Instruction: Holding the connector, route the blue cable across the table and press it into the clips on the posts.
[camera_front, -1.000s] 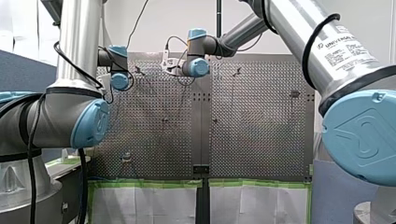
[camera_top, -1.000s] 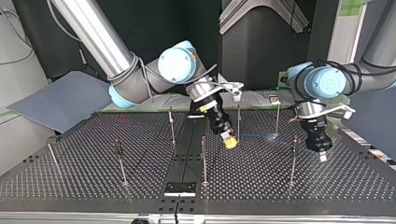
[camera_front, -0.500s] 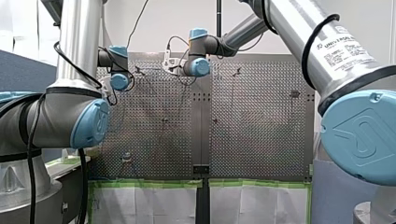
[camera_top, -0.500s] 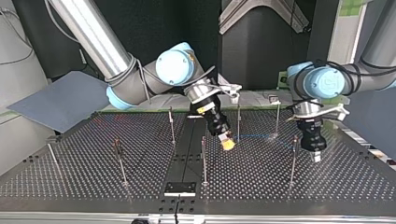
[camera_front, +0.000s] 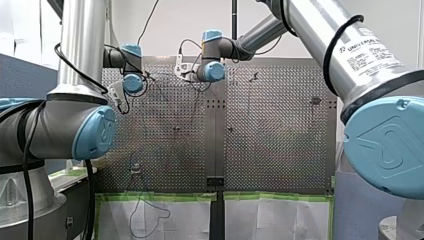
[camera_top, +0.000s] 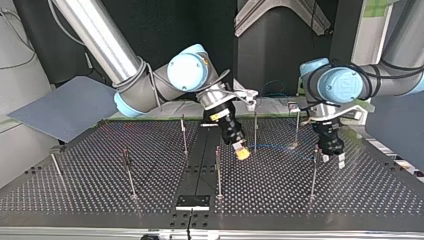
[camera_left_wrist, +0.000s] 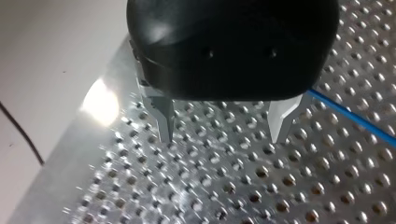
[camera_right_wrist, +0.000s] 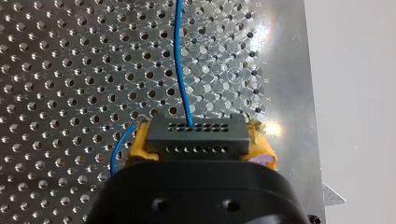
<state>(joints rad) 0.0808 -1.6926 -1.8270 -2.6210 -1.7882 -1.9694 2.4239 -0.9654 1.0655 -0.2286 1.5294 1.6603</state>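
**Right wrist view: connector clamped; left gripper empty**

Right wrist view: my right gripper (camera_right_wrist: 196, 142) is closed on the black connector (camera_right_wrist: 196, 135), with a yellow pad (camera_right_wrist: 140, 145) pressed on each end of it. The blue cable (camera_right_wrist: 181, 60) leaves the connector's face and runs straight ahead over the perforated table (camera_right_wrist: 56, 70). A short blue loop curves out beside one pad.

Left wrist view: my left gripper (camera_left_wrist: 224, 128) is spread wide, with nothing between the metal fingers (camera_left_wrist: 164, 119). The tips are low over the table; can't tell if they touch. The cable passes just outside one finger, and the table's edge is close by.

Top view: the right gripper is tilted, low over the table's middle, just beside a post (camera_top: 255, 132). The left gripper is near the table edge at the view's right, next to another post (camera_top: 314, 172). A thin blue line runs between the two grippers. Can't tell if it sits in any clip.

Front view: a cable loop hangs past the table's near edge onto the white sheets (camera_front: 270, 220).
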